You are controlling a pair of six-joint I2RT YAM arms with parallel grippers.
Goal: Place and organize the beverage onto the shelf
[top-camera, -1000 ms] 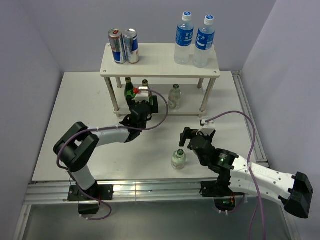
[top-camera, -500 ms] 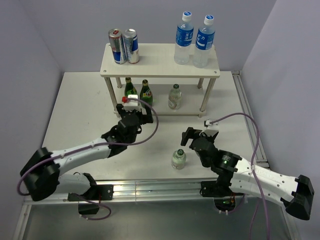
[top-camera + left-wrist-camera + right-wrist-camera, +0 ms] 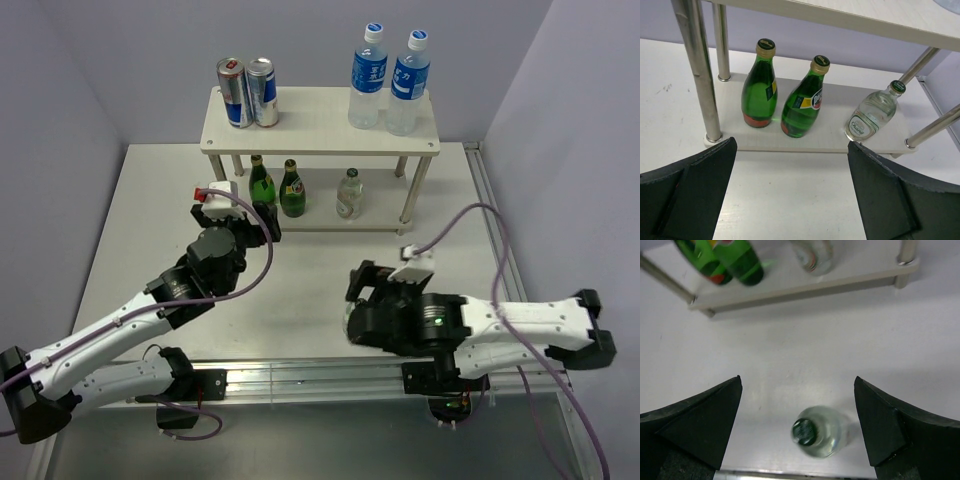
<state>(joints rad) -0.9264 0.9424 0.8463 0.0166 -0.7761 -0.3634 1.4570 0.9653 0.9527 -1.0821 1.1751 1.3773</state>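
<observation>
The right gripper hangs over the table with its jaws spread fully apart and nothing between them. Straight below it, seen from above through the gap, stands the loose clear glass bottle, upright with a dark cap, close to the table's near edge and a little right of its middle. The fingers are still well above the bottle and do not touch it. It looks like a small glass bottle of water, so I judge it rigid, smooth and rather slippery, heavy for its size if full, and breakable if it tips or is knocked against a leg. The round body just below the shoulder seems the safest place to take hold, gripped from the side, since the cap and neck are narrow and a grip there would let it swing. The left gripper is equally wide open and empty, facing the shelf, which stands at the middle of the table's far edge. On its lower board are two green bottles side by side toward the left and a second clear bottle toward the right, with free board beside it. On the top board, two cans sit at the left end and two water bottles at the right.
</observation>
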